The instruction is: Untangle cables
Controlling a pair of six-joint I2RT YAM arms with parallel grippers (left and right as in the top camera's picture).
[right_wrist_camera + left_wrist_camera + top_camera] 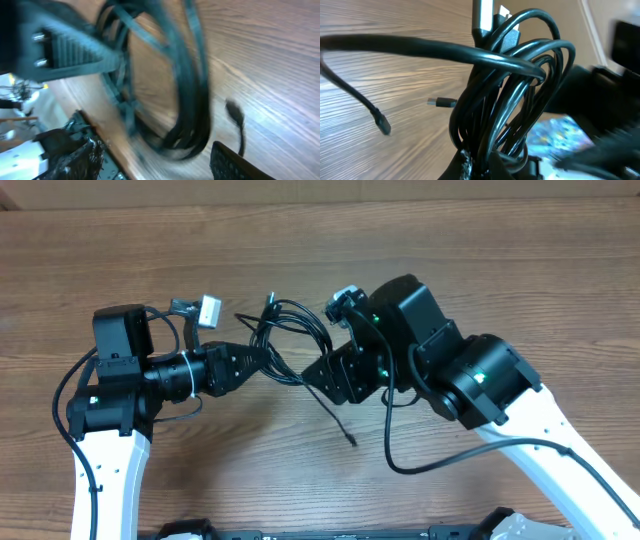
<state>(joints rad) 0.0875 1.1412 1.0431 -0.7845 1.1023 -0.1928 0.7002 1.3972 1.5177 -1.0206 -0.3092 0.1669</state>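
Looped black cables [490,57] stand bunched in the clenched left tool [265,358] at mid-desk [450,240]. The right tool [165,105] is released, its jaws wide around several loops. A pull from here could cinch the tangle tighter, or the loops could slip away ungrasped.

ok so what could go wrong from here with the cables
The left gripper is shut on the cables, and one strand crosses over the bundled loops; pulling could cinch them tighter. The right gripper stands open with several loops seemingly between its fingers, so closing may catch more than one strand.
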